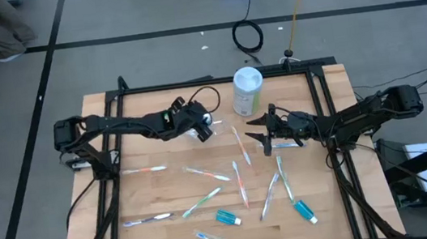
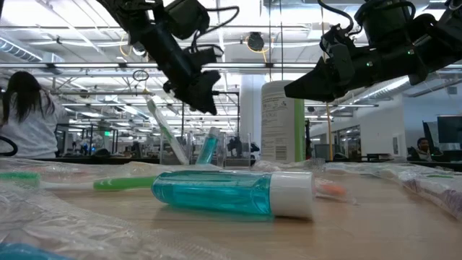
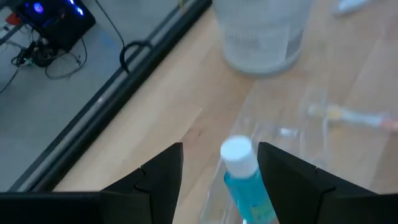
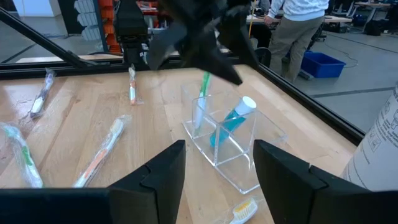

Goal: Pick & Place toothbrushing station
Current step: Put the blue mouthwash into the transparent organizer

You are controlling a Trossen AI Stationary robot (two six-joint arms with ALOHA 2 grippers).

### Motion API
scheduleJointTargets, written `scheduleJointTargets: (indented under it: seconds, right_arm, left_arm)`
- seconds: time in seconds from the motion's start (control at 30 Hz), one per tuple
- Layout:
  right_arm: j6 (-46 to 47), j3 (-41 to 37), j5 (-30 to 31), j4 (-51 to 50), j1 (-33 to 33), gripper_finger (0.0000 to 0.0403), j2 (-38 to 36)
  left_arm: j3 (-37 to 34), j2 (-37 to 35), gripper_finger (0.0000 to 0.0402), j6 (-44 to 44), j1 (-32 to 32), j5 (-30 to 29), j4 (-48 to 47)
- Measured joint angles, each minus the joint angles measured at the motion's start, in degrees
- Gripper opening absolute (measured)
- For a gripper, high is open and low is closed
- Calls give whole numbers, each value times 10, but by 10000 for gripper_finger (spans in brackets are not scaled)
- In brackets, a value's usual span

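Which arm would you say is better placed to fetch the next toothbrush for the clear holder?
Probably the right. The right gripper hangs open beside loose toothbrushes, while the open left gripper sits over the clear holder, astride the blue tube already inside.

The wooden table [image 1: 170, 235] carries scattered wrapped toothbrushes [image 1: 143, 170], three blue tubes [image 1: 228, 217] and a white canister [image 1: 247, 91]. A clear cup [image 4: 221, 140] stands below the left fingers [image 1: 206, 128], ahead of the right fingers [image 1: 260, 134].

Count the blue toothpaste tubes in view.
3. First tube stands tilted in the clear holder under the left gripper; second tube and third tube lie flat on the table. None obviously hidden.
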Motion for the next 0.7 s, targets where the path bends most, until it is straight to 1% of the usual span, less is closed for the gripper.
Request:
scheduleJointTargets:
  seconds: [0.1,0.23,0.33,0.43,0.7]
  right_arm:
    - [0,0,0,0,0,180,0]
    - [0,0,0,0,0,180,0]
    - [0,0,0,0,0,180,0]
    - [0,0,0,0,0,180,0]
    - [0,0,0,0,0,180,0]
  left_arm:
    - [0,-2,214,7,1,12,29]
    - [0,6,214,29,6,53,57]
    - [0,7,214,29,8,54,63]
    - [0,12,214,35,12,40,61]
    - [0,54,214,22,31,40,78]
